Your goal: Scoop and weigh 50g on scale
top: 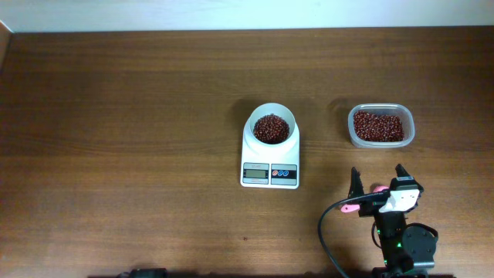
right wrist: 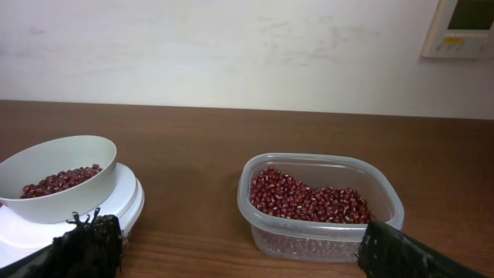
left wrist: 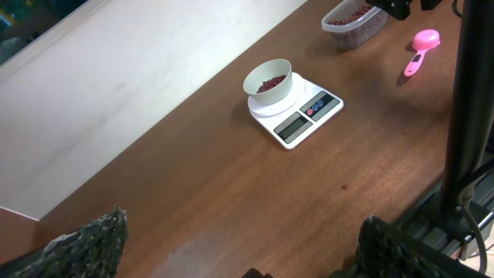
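Observation:
The white scale [top: 270, 164] stands mid-table, its round bowl [top: 272, 116] holding a small heap of red-brown beans [top: 272, 129]. More beans [top: 378, 126] fill the clear tub [top: 410, 127] to its right. My right gripper [top: 378, 179] hovers open just in front of the tub, above the pink measuring spoon [top: 351, 207], which lies loose on the table. In the right wrist view its fingers [right wrist: 86, 247] stand wide apart, with the tub [right wrist: 320, 232] ahead and the bowl [right wrist: 62, 170] at the left. My left gripper [left wrist: 243, 247] is open and empty, far back from the scale [left wrist: 297, 116].
A wall runs along the table's far edge. In the left wrist view a dark post [left wrist: 467, 116] and cables stand at the table's near edge, close to the pink spoon [left wrist: 421, 48]. One stray bean [left wrist: 344, 186] lies on the wood.

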